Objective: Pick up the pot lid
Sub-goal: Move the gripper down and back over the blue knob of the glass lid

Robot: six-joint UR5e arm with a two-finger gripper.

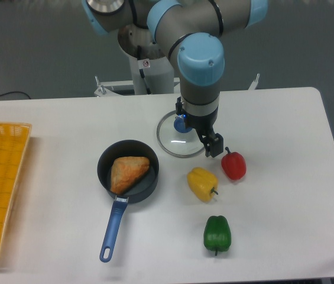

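Note:
My gripper (pixel 197 128) hangs over the right part of the pot lid, its two fingers apart and pointing down. The round, clear glass pot lid (pixel 175 144) lies on the table near the back, with a blue knob (pixel 182 124) at its upper middle. One finger overlaps the right side of the knob in this view, while the other reaches past the lid's right edge. How high the fingertips are above the glass I cannot tell. Part of the lid's right side is hidden behind the gripper.
A black pan (pixel 151 188) with a brown item (pixel 127 173) and a blue handle stands left of the lid. Nearby lie a yellow pepper (pixel 202 183), a red pepper (pixel 233 165) and a green pepper (pixel 217 234). A yellow crate (pixel 14 177) is at the far left.

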